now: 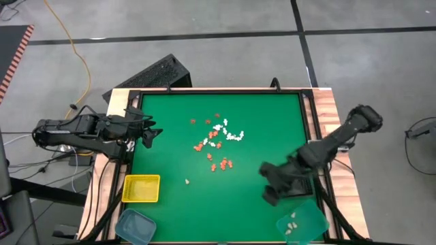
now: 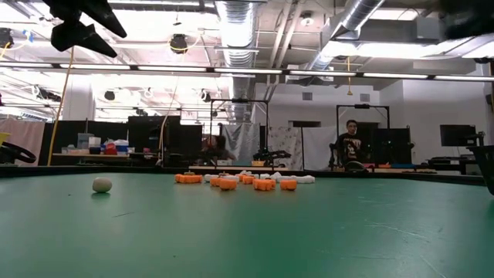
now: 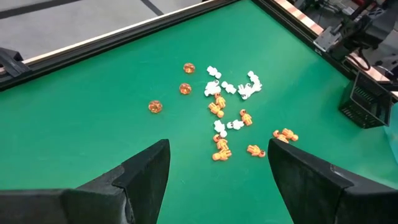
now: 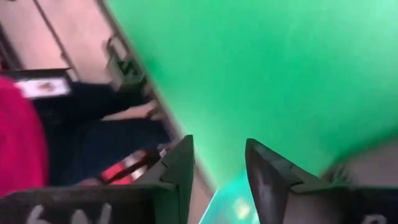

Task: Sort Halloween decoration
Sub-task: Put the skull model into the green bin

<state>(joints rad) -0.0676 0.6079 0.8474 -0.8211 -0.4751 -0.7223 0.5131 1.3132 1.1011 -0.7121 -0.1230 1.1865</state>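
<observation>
Surface: green mat [image 1: 170, 156] | Halloween decoration [image 1: 216, 139] scattered mid-mat | left gripper [image 1: 148, 136] spread wide at mat's edge | right gripper [image 1: 267, 184] parted, empty, near teal tray [image 1: 310, 219] | seated person [image 2: 352, 144] behind.

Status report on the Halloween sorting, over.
Left gripper open, waiting at table's left edge. Right gripper empty beside teal tray. Halloween decoration mostly unsorted mid-table, few white pieces in tray. Nothing blocking.

Orange & white trinkets [image 1: 216, 139]; green table [image 1: 170, 156]; yellow tray [image 1: 141, 188].
</observation>
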